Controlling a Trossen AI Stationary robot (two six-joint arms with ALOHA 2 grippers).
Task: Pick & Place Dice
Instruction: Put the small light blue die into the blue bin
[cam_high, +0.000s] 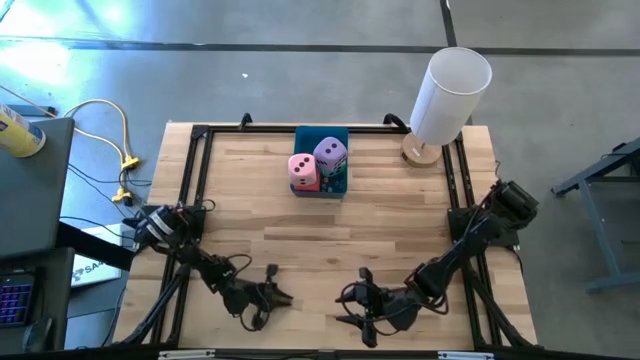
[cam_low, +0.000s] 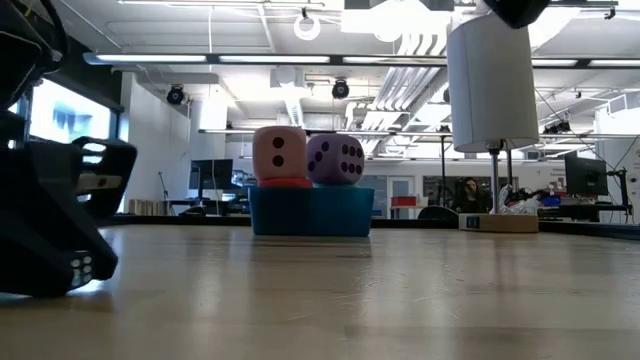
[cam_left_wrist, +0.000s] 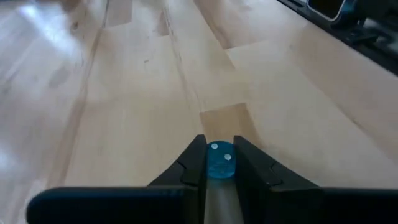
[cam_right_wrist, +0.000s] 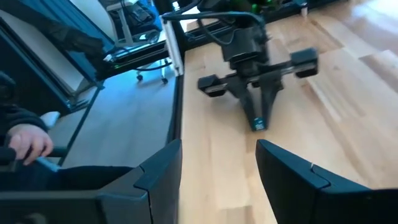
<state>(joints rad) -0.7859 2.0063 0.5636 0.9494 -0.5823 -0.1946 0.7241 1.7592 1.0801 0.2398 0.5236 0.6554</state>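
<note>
Gripping teal die (cam_left_wrist: 219, 161), left hand (cam_left_wrist: 219, 163)

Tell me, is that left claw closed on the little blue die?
Yes: left gripper has its fingers pressed against the small blue die.

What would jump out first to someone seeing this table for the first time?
Two big dice, pink and lilac, piled in a blue tray at the table's far edge, beside a tall white cylinder. Near the front, the left gripper pinches a small teal die.
</note>
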